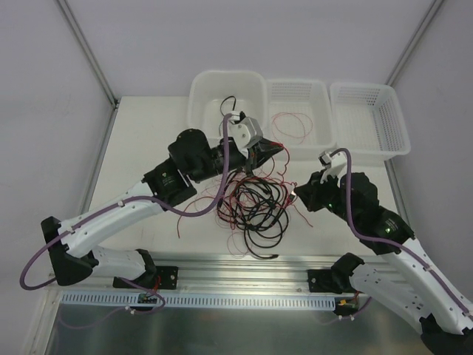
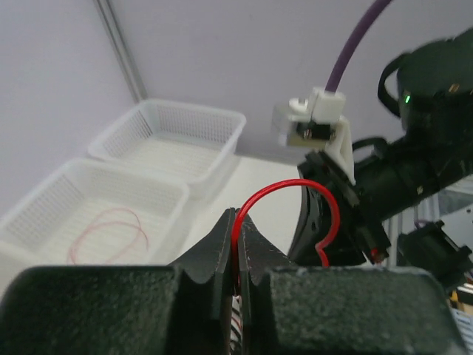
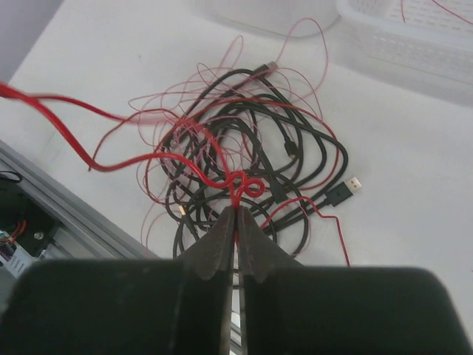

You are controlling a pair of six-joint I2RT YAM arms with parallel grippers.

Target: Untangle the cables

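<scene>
Right fingers (image 3: 214, 248), low in their wrist view, are clenched on a kinked red wire (image 3: 247, 185). Left fingers (image 2: 218, 255) pinch a red loop (image 2: 292, 186). Tangled cables (image 1: 255, 200) lie mid-frame on the desk (image 1: 148, 133). Best to draw the two arms apart slowly, easing off wherever the cables snag.

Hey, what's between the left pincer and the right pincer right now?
A red wire arcs from the left pincer toward the right pincer, seen in the left wrist view; the top view shows the tangled cables on the table there.
</scene>
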